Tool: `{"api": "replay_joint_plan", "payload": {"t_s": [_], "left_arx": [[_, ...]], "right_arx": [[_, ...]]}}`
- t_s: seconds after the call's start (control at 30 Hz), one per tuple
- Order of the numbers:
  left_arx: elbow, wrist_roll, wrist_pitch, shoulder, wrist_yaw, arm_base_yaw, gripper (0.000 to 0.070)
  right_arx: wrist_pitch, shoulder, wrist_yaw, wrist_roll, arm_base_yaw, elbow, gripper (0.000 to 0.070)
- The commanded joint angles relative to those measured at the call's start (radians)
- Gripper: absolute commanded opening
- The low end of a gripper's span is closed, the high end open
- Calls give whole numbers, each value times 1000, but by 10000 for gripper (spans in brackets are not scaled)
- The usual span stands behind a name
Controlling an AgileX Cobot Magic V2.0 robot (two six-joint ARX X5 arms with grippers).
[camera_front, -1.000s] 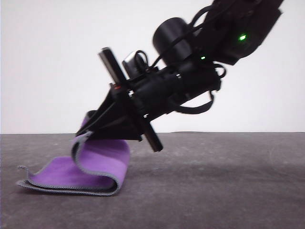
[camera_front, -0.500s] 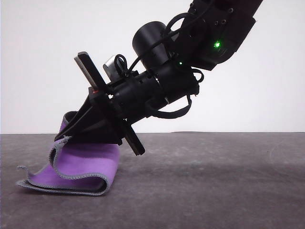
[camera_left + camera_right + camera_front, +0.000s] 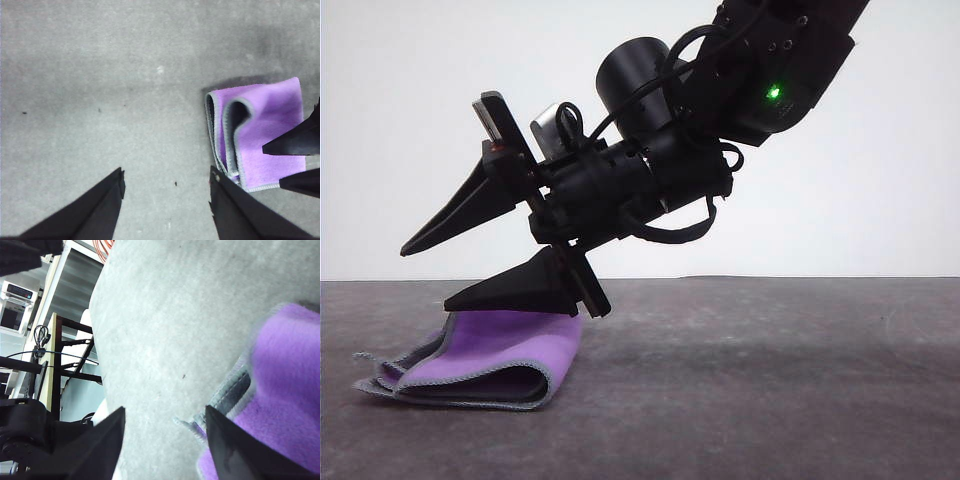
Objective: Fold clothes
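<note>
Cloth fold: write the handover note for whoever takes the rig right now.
Right gripper: open, holding nothing, lower finger just above the cloth.
Left gripper: open, holding nothing, over bare table beside the cloth.
Cloth: lying on the table folded over on itself, purple face up, grey edging showing at the fold.
Done: one fold laid and released.
Left: check that edges line up, flatten or fold again if needed, then pull the arms clear.
</note>
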Motion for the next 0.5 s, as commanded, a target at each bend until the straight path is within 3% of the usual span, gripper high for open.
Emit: {"api": "replay_joint_plan", "payload": {"t_s": [0.0,0.27,0.47], "left_arx": [[8,-7,6,8,0,1,325],[8,-6,6,8,0,1,325],[8,-6,11,8,0,1,325]], "right_arx": [[10,27,-3,8,11,20,333],[-29,8,-38,-73,-21,21,334],[-248,-72,11,-239,-117,21,334]]}}
